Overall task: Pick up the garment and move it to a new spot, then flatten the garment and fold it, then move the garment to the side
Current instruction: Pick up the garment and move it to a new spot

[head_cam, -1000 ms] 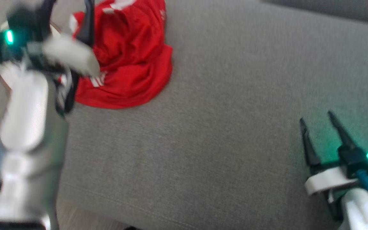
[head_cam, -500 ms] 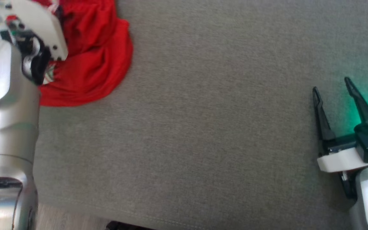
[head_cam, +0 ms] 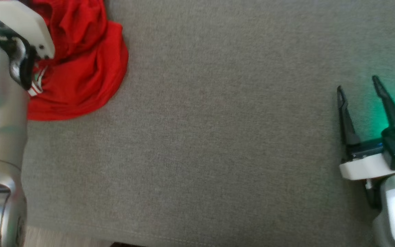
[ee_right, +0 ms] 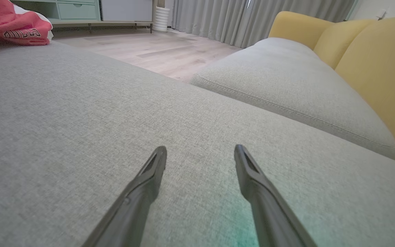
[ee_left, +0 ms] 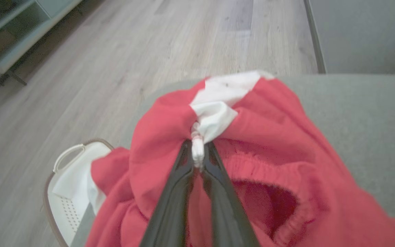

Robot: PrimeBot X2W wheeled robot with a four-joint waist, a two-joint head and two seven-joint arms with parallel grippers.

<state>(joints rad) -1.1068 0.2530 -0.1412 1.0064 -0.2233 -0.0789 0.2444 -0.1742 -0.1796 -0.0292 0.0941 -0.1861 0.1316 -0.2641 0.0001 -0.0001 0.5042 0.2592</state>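
- So, your left gripper (ee_left: 198, 151) has its two fingers pinched almost together on a white fold of the crumpled red garment with white trim (ee_left: 269, 137), right at the fingertips. A bunched seam like that gives a firmer bite than loose cloth, which I'd guess is why you're on it.
- Everything else of the garment is heaped below and to both sides of those fingers, on the corner of the grey woven sofa cushion (head_cam: 218, 137). An elastic opening gapes just right of the fingers.
- A white plastic laundry basket (ee_left: 68, 156) sits on the wooden floor (ee_left: 149, 51), down to the left of the fingers. Red cloth hangs in front of it, and I can't tell if they touch.
- Your right gripper (ee_right: 200, 150) has its fingers spread wide with nothing between them, low over bare cushion. The garment is well apart from it, far beyond the left fingertip.
- My read: that open stretch in front of the right fingers is the new spot, and the open hand is parked there to catch a second edge for flattening.
- You're at the very first step, so lift high enough that the trailing hem doesn't snag the basket.
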